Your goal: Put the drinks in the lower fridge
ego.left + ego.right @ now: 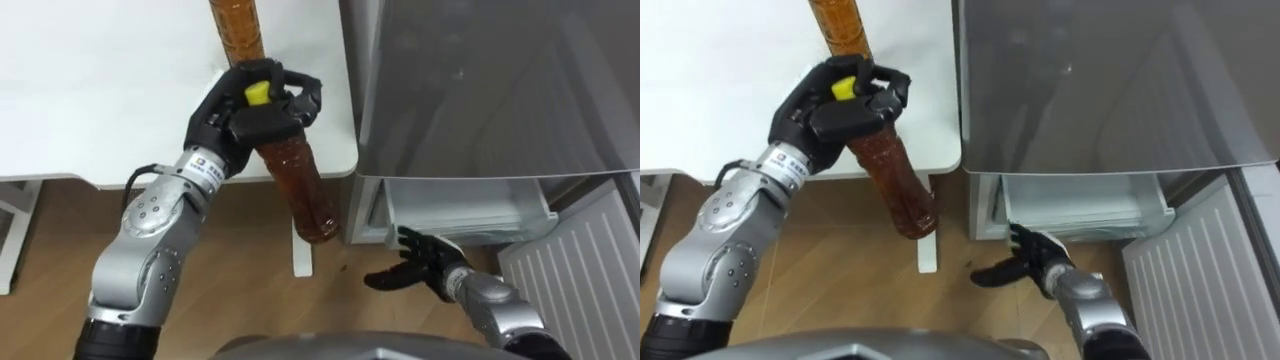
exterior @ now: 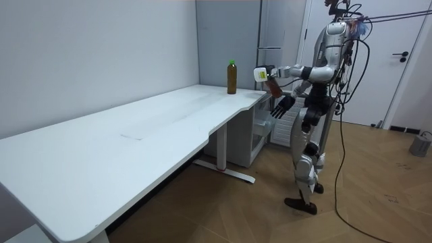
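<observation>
Our left robot hand grips one bottle, right robot hand spread empty by the open fridge; second bottle waits on the surface.

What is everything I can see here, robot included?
table: one, white, on the robot's left.
fridge: one, grey, ahead on its right; lower door open.
standing bottle: one, brown drink, on the table near the fridge.
held bottle: one, brown drink, yellow cap, tilted past the table's edge.
room door: one, white, room view's right.
left hand: black, curled round the held bottle's top.
right hand: black, open, low before the fridge.
</observation>
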`<state>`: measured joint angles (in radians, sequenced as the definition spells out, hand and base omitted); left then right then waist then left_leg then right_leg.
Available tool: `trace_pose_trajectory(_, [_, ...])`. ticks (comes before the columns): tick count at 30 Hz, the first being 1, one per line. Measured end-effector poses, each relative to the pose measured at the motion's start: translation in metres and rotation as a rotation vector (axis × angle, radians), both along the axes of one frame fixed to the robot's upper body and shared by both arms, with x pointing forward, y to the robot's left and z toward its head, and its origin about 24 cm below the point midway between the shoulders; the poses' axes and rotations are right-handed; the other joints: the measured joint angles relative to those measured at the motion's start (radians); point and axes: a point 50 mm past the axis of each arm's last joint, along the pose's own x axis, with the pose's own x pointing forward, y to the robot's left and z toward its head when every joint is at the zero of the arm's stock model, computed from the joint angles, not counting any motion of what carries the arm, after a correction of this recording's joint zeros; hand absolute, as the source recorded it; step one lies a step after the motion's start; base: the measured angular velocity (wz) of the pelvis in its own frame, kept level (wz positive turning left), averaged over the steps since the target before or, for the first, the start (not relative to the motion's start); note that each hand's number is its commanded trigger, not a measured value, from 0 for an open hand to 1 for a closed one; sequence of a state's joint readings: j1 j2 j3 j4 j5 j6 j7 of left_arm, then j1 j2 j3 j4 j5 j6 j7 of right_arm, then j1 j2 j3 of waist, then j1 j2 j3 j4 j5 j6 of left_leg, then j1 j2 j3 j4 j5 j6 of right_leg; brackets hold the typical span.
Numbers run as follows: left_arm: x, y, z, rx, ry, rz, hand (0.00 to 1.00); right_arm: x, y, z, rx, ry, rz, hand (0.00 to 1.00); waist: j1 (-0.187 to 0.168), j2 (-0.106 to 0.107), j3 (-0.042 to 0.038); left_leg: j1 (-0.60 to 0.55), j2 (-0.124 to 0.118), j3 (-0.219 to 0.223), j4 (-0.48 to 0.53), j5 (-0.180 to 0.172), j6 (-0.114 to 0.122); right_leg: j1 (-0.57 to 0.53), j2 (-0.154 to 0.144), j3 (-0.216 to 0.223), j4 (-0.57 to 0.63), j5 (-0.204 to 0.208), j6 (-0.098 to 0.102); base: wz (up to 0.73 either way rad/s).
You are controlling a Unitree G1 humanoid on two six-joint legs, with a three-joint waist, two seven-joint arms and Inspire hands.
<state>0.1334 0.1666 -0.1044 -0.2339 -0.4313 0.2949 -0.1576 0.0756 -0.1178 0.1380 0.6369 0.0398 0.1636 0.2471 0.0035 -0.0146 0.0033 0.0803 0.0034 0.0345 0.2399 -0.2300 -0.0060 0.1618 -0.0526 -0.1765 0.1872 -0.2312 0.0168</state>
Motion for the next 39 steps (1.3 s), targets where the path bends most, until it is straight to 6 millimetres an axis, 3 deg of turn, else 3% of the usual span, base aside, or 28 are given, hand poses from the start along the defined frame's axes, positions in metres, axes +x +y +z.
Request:
trace_pose_trajectory(6, [0.000,0.001,0.002,-0.003,-0.029,-0.003,1.00,0.018,0.018,0.019,0.064,-0.109,0.088,0.00,0.002,0.006,0.0021,-0.023,0.000,-0.010,0.023,0.000,0.000,-0.005,-0.002,-0.018,0.003,0.002,-0.002,0.07])
trace_pose_trajectory(16, [-0.008,0.000,-0.009,-0.007,0.001,-0.016,1.00,0.018,0.036,0.028,0.179,-0.114,0.274,0.00,0.008,0.014,0.0041,-0.037,0.001,-0.016,0.032,0.000,0.000,-0.020,-0.001,-0.015,0.020,0.004,-0.002,0.02])
trace_pose_trajectory(19, [-0.010,0.000,-0.011,-0.003,0.010,-0.016,1.00,0.018,0.042,0.034,0.229,-0.124,0.334,0.00,0.008,0.009,0.0052,-0.040,0.001,-0.016,0.032,0.000,0.000,-0.022,0.000,-0.015,0.020,0.004,-0.002,0.00])
trace_pose_trajectory(22, [-0.012,0.000,-0.013,0.019,0.009,-0.038,1.00,0.017,0.046,0.036,0.278,-0.118,0.379,0.00,0.010,-0.002,0.0013,-0.042,0.002,-0.016,0.034,0.000,0.000,-0.023,0.000,-0.017,0.020,0.004,-0.002,0.00])
trace_pose_trajectory(27, [-0.012,-0.001,-0.011,0.068,-0.024,-0.075,1.00,0.014,0.050,0.037,0.346,-0.095,0.452,0.00,0.025,-0.020,0.0099,-0.046,0.002,-0.019,0.035,0.000,0.000,-0.025,0.000,-0.019,0.021,0.004,-0.002,0.00])
trace_pose_trajectory(34, [-0.012,-0.001,-0.009,0.082,-0.047,-0.090,1.00,0.015,0.055,0.045,0.399,-0.111,0.516,0.00,0.032,-0.033,0.0081,-0.054,0.002,-0.020,0.036,0.000,0.000,-0.034,0.000,-0.021,0.025,0.004,-0.002,0.00])
trace_pose_trajectory(39, [-0.012,-0.002,-0.008,0.076,-0.065,-0.091,1.00,0.017,0.058,0.050,0.439,-0.129,0.537,0.00,0.032,-0.042,0.0130,-0.051,0.002,-0.019,0.037,0.000,0.000,-0.033,-0.001,-0.020,0.025,0.004,-0.002,0.00])
